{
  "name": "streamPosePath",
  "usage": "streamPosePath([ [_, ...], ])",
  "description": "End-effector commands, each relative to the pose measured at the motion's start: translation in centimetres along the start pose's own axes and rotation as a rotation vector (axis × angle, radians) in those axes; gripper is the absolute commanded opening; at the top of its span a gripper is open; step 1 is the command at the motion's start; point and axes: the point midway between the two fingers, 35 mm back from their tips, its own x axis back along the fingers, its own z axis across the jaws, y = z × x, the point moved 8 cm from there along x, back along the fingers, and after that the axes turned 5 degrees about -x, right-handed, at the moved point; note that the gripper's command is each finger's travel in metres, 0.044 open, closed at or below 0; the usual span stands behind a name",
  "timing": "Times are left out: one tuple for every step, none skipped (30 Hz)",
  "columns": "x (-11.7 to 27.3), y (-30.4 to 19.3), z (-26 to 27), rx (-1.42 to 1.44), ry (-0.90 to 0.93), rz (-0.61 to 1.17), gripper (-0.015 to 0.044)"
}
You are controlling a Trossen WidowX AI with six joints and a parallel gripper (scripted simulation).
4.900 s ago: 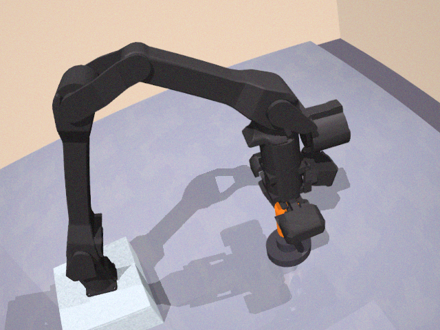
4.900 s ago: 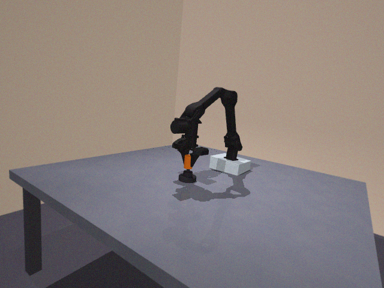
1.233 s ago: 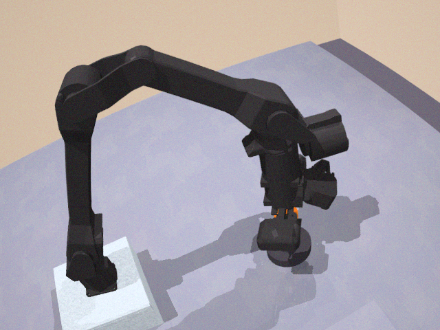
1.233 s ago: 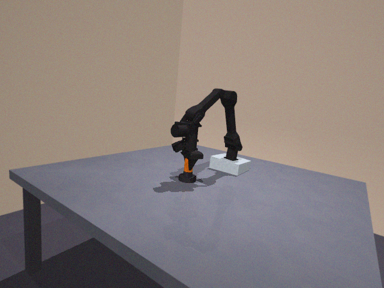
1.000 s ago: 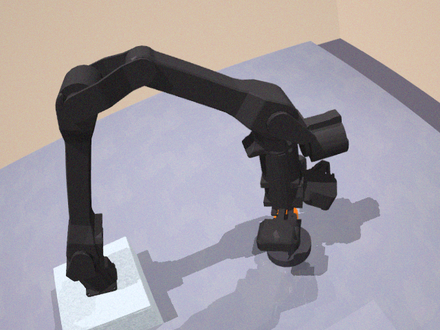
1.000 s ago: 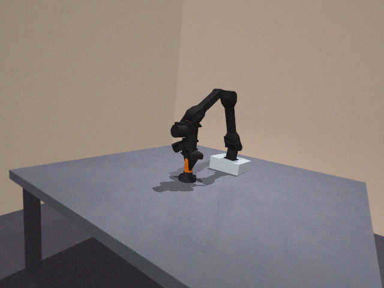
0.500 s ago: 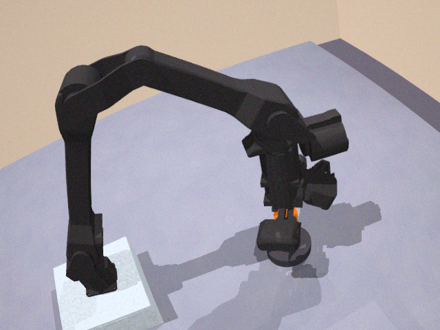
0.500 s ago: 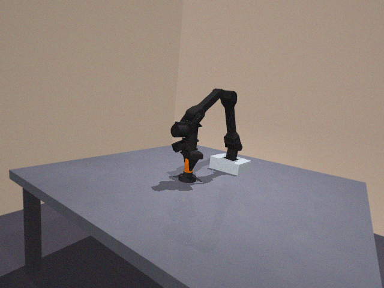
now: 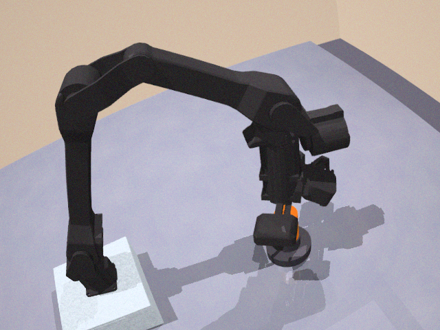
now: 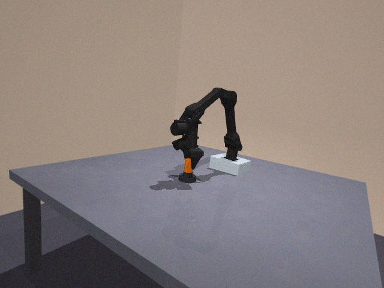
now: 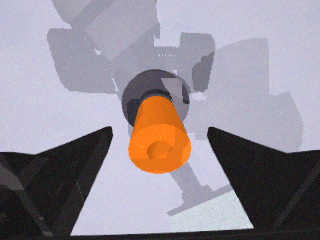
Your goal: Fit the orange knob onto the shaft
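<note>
The orange knob point(image 9: 294, 212) point(image 10: 188, 165) point(image 11: 162, 131) stands upright over the round dark pedestal point(image 9: 301, 254) point(image 10: 186, 179) point(image 11: 143, 85). Its lower end meets the dark raised collar at the pedestal's middle, and no bare shaft shows between them. The shaft and its flat side are hidden inside the knob. My gripper point(image 11: 161, 131) points down and is wide open, with one finger on each side of the knob and a visible gap to each in the wrist view. In the top view the near finger covers most of the knob.
The pale base block point(image 9: 138, 294) point(image 10: 224, 164) point(image 11: 215, 216) carries the arm, away from the pedestal. The table point(image 9: 170, 170) point(image 10: 263, 216) carries the arm's broad shadows around the pedestal. The forearm arches high between base and pedestal.
</note>
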Motion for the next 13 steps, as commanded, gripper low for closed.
streamPosePath([
  [5.7, 0.1, 0.1, 0.005, 0.021, -0.039, 0.044],
  [7.0, -0.1, 0.0, 0.005, 0.021, -0.038, 0.044],
  [7.7, -0.2, 0.0, 0.005, 0.021, -0.038, 0.044],
  [8.0, -0.2, -0.1, 0.005, 0.021, -0.038, 0.044],
  [8.0, -0.2, -0.1, 0.005, 0.021, -0.038, 0.044],
  [8.0, -0.1, 0.0, 0.005, 0.021, -0.038, 0.044],
  [8.0, -0.1, 0.0, 0.005, 0.021, -0.038, 0.044],
  [8.0, -0.1, 0.0, 0.005, 0.021, -0.038, 0.044],
  [8.0, -0.1, 0.0, 0.005, 0.021, -0.038, 0.044],
  [8.0, -0.1, 0.0, 0.005, 0.021, -0.038, 0.044],
  [8.0, -0.1, 0.0, 0.005, 0.021, -0.038, 0.044],
  [8.0, -0.1, 0.0, 0.005, 0.021, -0.038, 0.044],
  [8.0, -0.1, 0.0, 0.005, 0.021, -0.038, 0.044],
])
